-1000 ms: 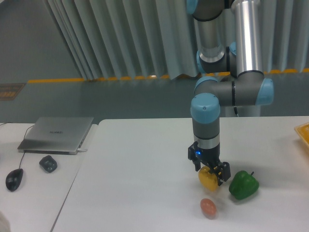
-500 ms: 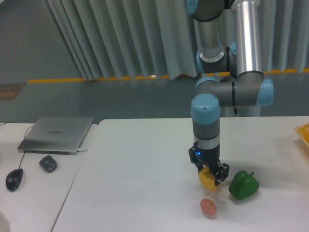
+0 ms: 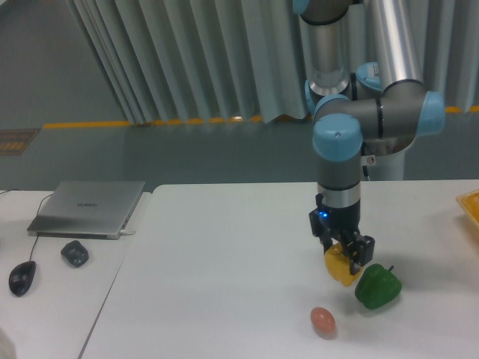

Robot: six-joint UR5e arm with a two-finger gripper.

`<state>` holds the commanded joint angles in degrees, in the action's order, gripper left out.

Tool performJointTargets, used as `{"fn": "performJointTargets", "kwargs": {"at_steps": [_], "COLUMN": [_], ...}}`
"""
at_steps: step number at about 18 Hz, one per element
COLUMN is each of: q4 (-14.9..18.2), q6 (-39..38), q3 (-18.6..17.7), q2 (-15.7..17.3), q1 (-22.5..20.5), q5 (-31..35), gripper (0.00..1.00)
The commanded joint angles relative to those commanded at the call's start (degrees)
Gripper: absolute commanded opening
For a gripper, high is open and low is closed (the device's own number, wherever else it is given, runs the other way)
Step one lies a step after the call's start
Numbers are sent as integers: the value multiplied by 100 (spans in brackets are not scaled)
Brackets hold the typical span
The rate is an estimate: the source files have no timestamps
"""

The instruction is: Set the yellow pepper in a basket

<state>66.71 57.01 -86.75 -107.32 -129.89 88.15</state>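
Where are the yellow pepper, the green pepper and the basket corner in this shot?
yellow pepper (image 3: pixel 339 270): fixed camera, lower body below the gripper fingers.
green pepper (image 3: pixel 378 286): fixed camera, middle of its front.
basket (image 3: pixel 471 205): fixed camera, flat rim of the visible corner at the right edge.

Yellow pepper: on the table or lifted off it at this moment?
Lifted. The gripper is shut on the yellow pepper, which hangs above the white table, beside the green pepper.

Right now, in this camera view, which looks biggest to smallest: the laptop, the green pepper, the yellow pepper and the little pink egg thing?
1. Laptop, clearly largest.
2. Green pepper.
3. Yellow pepper, close to the green one; the tool partly hides it, so this ranking is unsure.
4. Pink egg, smallest.
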Motion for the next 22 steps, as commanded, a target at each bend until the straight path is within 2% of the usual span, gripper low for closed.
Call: {"fn": "performJointTargets", "kwargs": {"at_steps": [2,6,9,11,12,15,18,22], "q4": [0,61,570,1244,1422,2002,2144,2162], "q6": [782,1302,1787,1814,1910,2839,3140,4255], "q3": [-26,-27,-18,-27,-27,-9,-35,-35], "q2": [27,106,176,273,282,343,352,378], "q1": [-211,-449,-466,-580,-659,-835,-853,-1064], "q5": [-9,201,633,642,642,738,984,1020], "gripper": [48,48,48,48,48,48,48,48]}}
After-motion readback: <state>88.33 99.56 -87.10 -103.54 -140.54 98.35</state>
